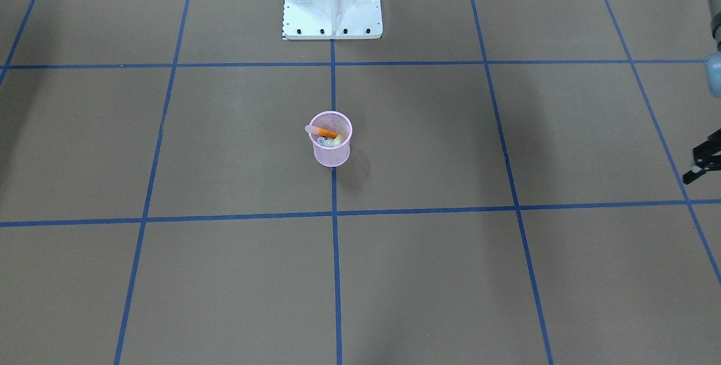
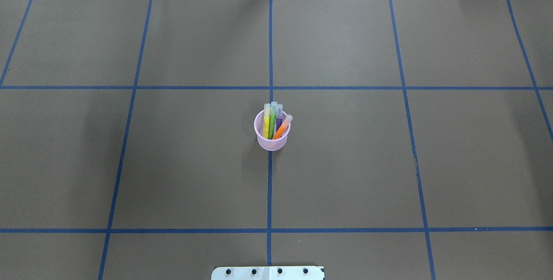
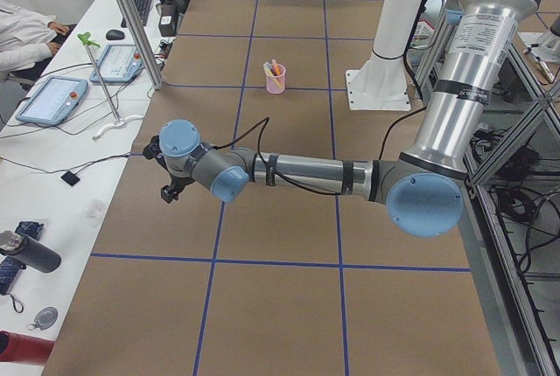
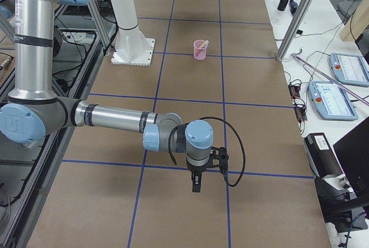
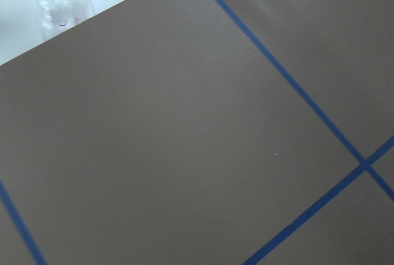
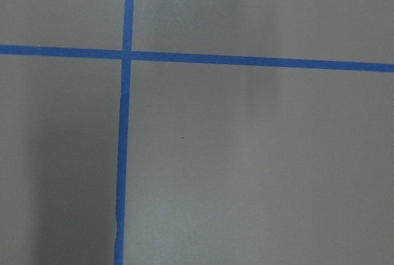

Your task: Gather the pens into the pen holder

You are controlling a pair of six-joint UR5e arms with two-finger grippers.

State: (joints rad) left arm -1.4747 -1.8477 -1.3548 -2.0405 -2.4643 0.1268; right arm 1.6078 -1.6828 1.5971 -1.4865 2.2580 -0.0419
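Observation:
The pink wire-mesh pen holder [image 2: 271, 142] stands upright at the table's middle on the blue centre line; it also shows in the front view [image 1: 331, 155] and both side views [image 3: 276, 81] [image 4: 199, 51]. The yellow pen [image 2: 266, 122], green pen [image 2: 272, 124], purple pen [image 2: 279, 119] and orange pen [image 2: 282, 127] stand in it, caps up, the orange one leaning. My left gripper [image 3: 168, 192] hangs far off near the table's left end, its fingers at the front view's edge [image 1: 700, 163]; it is open. My right gripper [image 4: 196, 187] hangs near the right end; it is open.
The white robot pedestal [image 1: 332, 1] stands behind the cup. Blue tape lines [image 2: 270, 87] grid the brown table. A side bench holds tablets [image 3: 52, 99] and a dark bottle [image 3: 28, 254]; a person [image 3: 26, 31] sits there. Metal posts [image 4: 297, 20] stand along the table's operator edge.

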